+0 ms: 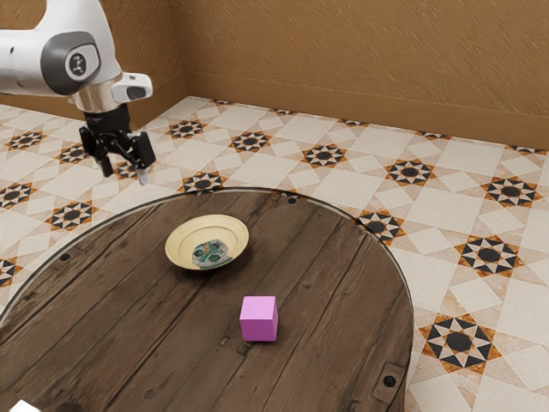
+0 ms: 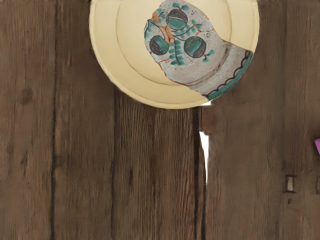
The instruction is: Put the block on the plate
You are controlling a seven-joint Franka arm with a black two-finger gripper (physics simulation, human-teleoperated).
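While the claw hangs open, bare wood separates the block from plate and table edge.

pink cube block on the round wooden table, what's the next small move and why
I'd swing the open black two-finger gripper toward the exterior view's right, probably to above the pink cube block, before lowering. The gripper hangs empty, well off to the block's side, while the block sits on the round wooden table, apart from the cream plate.
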